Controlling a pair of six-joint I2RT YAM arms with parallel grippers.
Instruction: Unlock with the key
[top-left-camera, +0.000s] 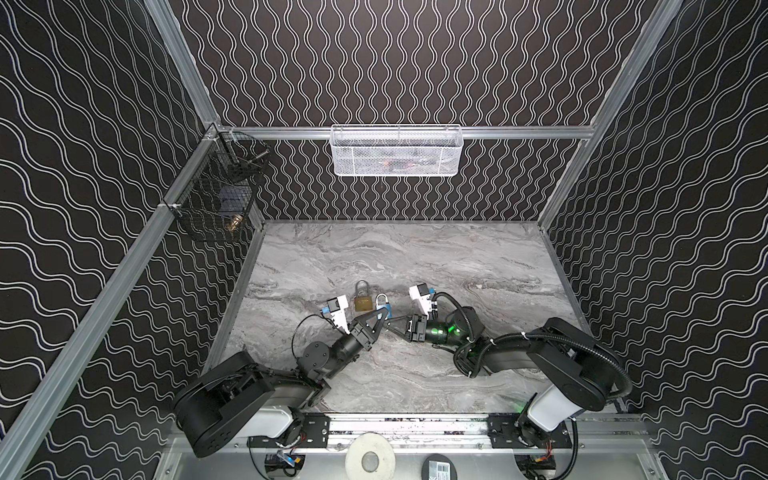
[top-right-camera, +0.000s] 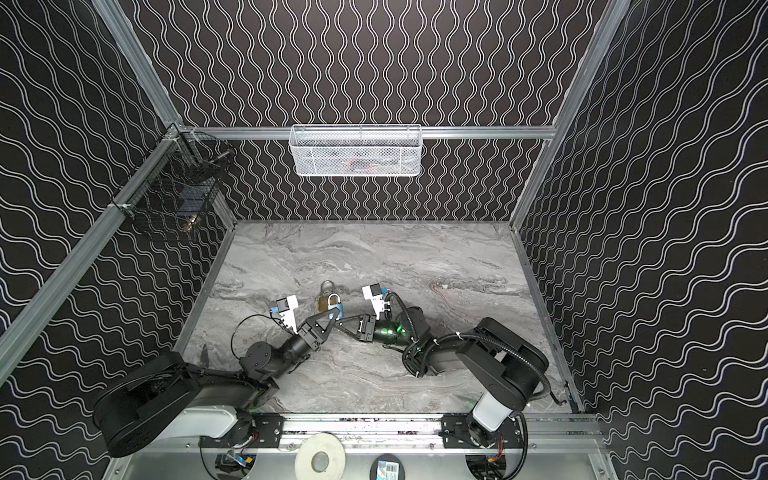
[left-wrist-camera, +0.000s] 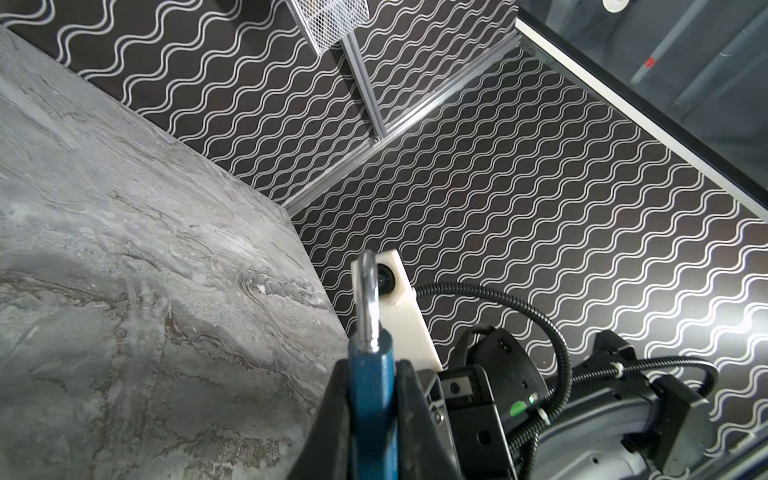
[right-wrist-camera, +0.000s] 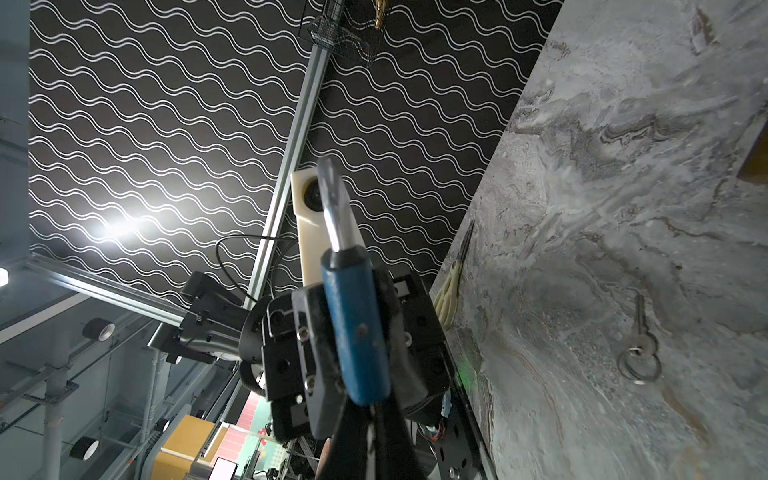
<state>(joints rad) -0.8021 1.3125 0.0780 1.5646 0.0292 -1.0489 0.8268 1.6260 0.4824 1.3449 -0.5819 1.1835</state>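
**Blue lock clamped, right pincer at its base**

Left gripper (top-left-camera: 381, 315), arm at 7 o'clock, was clenched on the blue padlock (top-left-camera: 385, 307). The lock was held off the table (top-left-camera: 457, 270) near its middle, shackle toward 12. Right gripper (top-left-camera: 389, 325), arm at 4 o'clock, was pinched closed with its tips at the lock's underside. Couldn't tell whether anything sat between them.

In the way: brass padlock (top-left-camera: 363, 303) lay flat just beside the blue one at its 10 o'clock, near the left fingers.

One key (right-wrist-camera: 640, 328) on a ring lay loose on the table, apart from both grippers, seen only in the right wrist view. Cream-handled pliers (right-wrist-camera: 451, 286) lay at the table edge.

Count:
- Two padlocks, one visible key, one pliers.
- Two baskets: white mesh basket (top-left-camera: 345, 160) at 12 o'clock on the back rail, black wire basket (top-left-camera: 216, 195) at 10 o'clock.
- One tape roll (top-left-camera: 355, 457) at 6 o'clock, off the table.
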